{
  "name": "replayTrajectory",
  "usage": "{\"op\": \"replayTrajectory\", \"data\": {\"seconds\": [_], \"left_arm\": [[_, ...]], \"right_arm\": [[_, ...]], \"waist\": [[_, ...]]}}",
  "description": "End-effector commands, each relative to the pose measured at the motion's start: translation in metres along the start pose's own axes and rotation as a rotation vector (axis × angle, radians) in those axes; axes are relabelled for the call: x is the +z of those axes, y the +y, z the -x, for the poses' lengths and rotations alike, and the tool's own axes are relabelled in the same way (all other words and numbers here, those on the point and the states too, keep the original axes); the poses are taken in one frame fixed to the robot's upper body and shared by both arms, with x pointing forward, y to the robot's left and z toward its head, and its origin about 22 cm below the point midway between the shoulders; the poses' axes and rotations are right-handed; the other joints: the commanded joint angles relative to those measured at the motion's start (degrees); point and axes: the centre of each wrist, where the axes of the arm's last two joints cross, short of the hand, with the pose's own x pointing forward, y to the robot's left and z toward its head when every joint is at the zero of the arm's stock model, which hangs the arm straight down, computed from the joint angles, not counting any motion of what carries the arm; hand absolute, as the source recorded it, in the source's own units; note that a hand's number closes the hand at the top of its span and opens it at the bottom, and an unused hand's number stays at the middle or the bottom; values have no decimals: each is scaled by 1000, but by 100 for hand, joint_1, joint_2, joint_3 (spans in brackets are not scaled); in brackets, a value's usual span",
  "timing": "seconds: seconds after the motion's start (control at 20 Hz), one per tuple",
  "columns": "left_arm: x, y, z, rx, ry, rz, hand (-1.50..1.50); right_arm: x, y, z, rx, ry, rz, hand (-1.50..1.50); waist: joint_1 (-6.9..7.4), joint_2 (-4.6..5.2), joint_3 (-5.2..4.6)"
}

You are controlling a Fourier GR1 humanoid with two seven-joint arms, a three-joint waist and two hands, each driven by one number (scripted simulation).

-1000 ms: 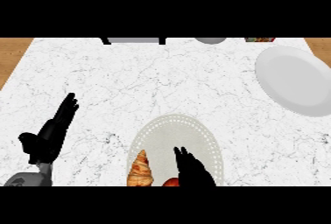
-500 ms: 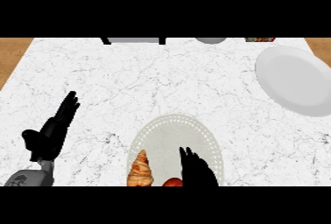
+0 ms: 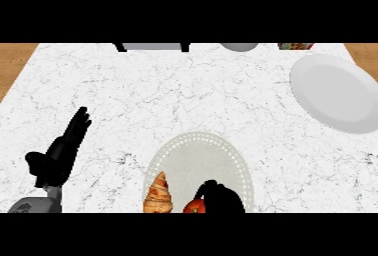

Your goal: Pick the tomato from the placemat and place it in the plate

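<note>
The tomato [image 3: 193, 206] sits at the bottom centre of the frame, on the near end of the pale oval placemat [image 3: 199, 160], with only its left part showing. The right hand [image 3: 220, 198] comes in from the lower edge just to the right of it and covers the rest, its fingers bent down over the tomato; whether they actually close on it cannot be told from this view. Just left of the tomato, a croissant [image 3: 158, 194] lies on the same placemat, pointing away from the lower edge.

The left hand [image 3: 60, 156] shows at the lower left, resting open with its fingers straight and pointing toward the upper right, well apart from the placemat. The white plate [image 3: 336, 92] lies at the upper right of the marble counter [image 3: 184, 90], well apart from the tomato and from both hands.
</note>
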Motion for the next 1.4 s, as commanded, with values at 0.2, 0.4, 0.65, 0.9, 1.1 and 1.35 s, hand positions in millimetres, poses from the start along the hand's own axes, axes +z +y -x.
{"op": "replayTrajectory", "data": {"seconds": [0.2,0.4,0.65,0.9,1.1,1.35], "left_arm": [[-5,1,2,4,-2,-5,0],[0,9,6,13,17,-57,0],[19,22,19,6,45,-103,0],[20,29,16,8,38,-92,0],[18,21,19,3,41,-80,0],[16,13,6,8,12,-18,0]], "right_arm": [[2,15,-19,49,24,53,150],[-18,-75,111,23,143,401,150],[-16,-161,196,-46,317,728,150],[16,-210,275,-79,259,889,150],[52,-238,330,-90,185,985,150],[93,-273,382,-119,132,1171,150]], "waist": [[20,60,48],[-390,13,63],[-679,-38,108],[-603,-7,97],[-500,0,73],[-194,11,64]]}}
